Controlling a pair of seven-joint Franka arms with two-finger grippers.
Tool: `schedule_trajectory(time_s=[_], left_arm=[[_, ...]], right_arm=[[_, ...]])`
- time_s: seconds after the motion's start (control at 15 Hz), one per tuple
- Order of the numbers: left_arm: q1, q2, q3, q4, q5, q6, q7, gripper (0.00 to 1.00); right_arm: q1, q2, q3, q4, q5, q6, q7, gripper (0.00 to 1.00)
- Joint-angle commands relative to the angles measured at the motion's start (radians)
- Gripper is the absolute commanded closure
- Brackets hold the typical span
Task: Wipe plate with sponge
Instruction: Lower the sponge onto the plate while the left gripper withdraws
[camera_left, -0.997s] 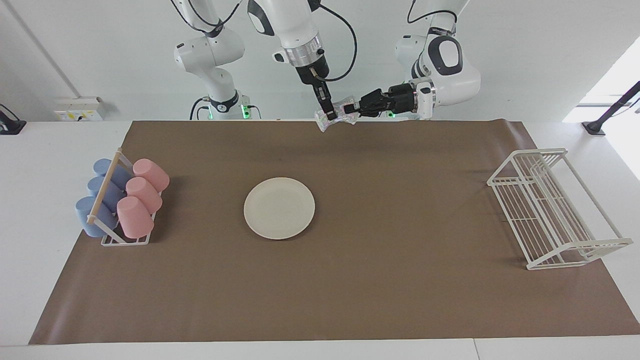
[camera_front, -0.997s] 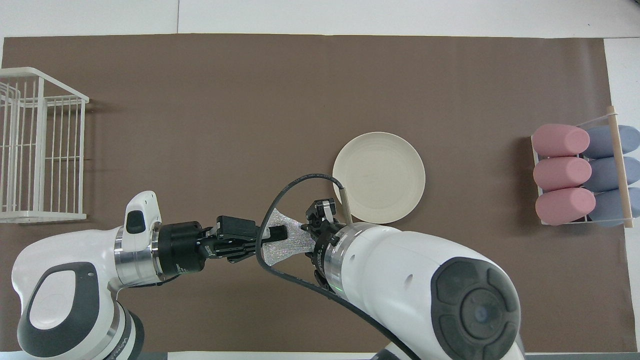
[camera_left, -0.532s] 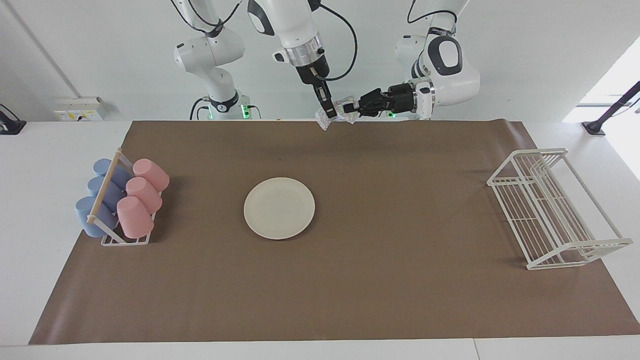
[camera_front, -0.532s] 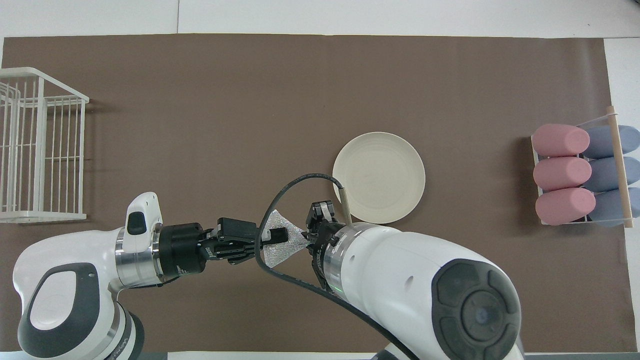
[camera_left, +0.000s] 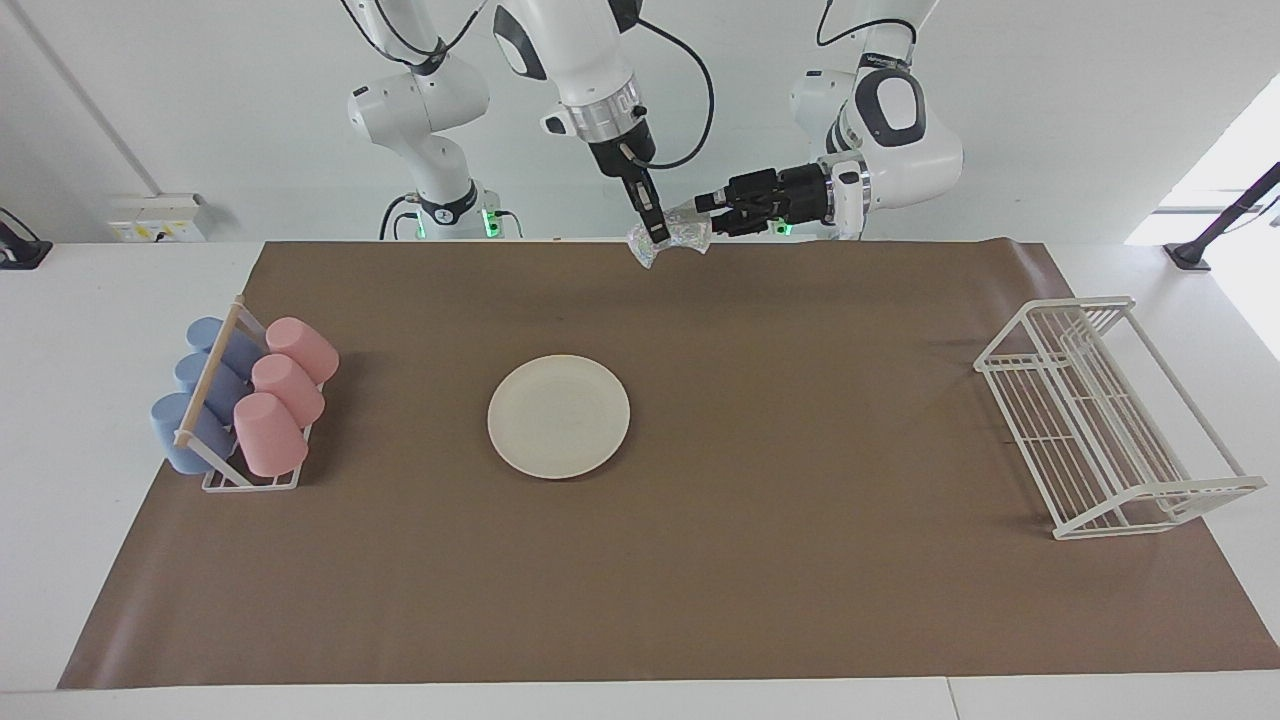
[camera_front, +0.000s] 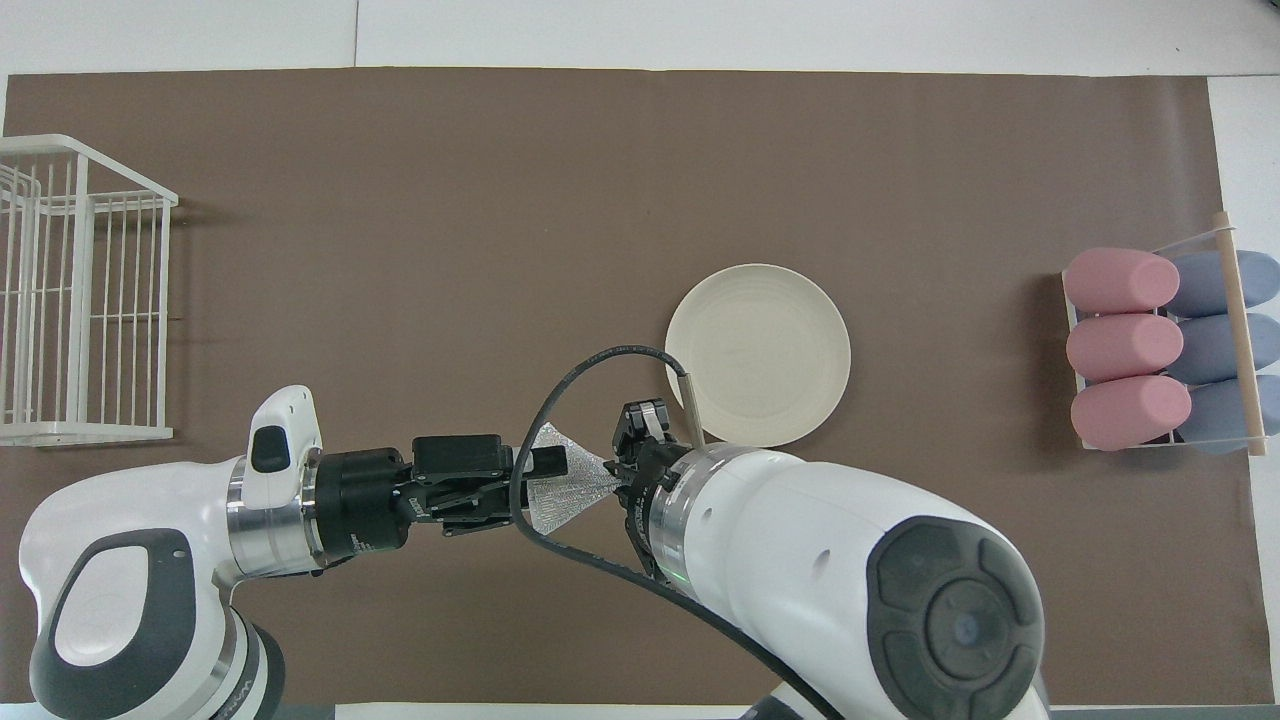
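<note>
The cream-white plate (camera_left: 558, 416) (camera_front: 758, 354) lies flat on the brown mat, mid-table. The silvery glittery sponge (camera_left: 680, 228) (camera_front: 570, 485) hangs in the air over the mat's edge nearest the robots. My right gripper (camera_left: 655, 232) (camera_front: 627, 462) points down and is shut on one end of the sponge. My left gripper (camera_left: 703, 207) (camera_front: 560, 462) reaches in level and is at the sponge's other end. Both grippers are well above the mat and apart from the plate.
A rack of pink and blue cups (camera_left: 245, 405) (camera_front: 1160, 350) stands at the right arm's end of the mat. A white wire rack (camera_left: 1110, 415) (camera_front: 80, 300) stands at the left arm's end. A black cable (camera_front: 560, 390) loops off the right arm.
My left gripper has drawn back a little toward its own base. The sponge has gone from a bow-tie shape to a fan hanging from my right gripper. The plate has not moved.
</note>
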Motion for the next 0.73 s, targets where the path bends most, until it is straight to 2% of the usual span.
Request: schedule_trajectory(time_s=[0.0, 0.2, 0.4, 0.66], left_arm=[[0.075, -0.025, -0.003, 0.009, 0.140, -0.022, -0.070, 0.00], [0.168, -0.015, -0.003, 0.057, 0.349, -0.109, -0.113, 0.00], [0.245, 0.024, -0.001, 0.123, 0.499, -0.194, -0.121, 0.00], [0.258, 0.083, -0.001, 0.219, 0.723, -0.217, -0.167, 0.00]], right_arm=[[-0.058, 0.112, 0.004, -0.070, 0.000, 0.169, -0.169, 1.00], [-0.124, 0.181, 0.004, -0.133, 0.000, 0.265, -0.368, 1.00], [-0.199, 0.191, 0.004, -0.228, 0.002, 0.376, -0.510, 1.00], [-0.216, 0.266, 0.005, -0.248, 0.004, 0.417, -0.560, 1.00]])
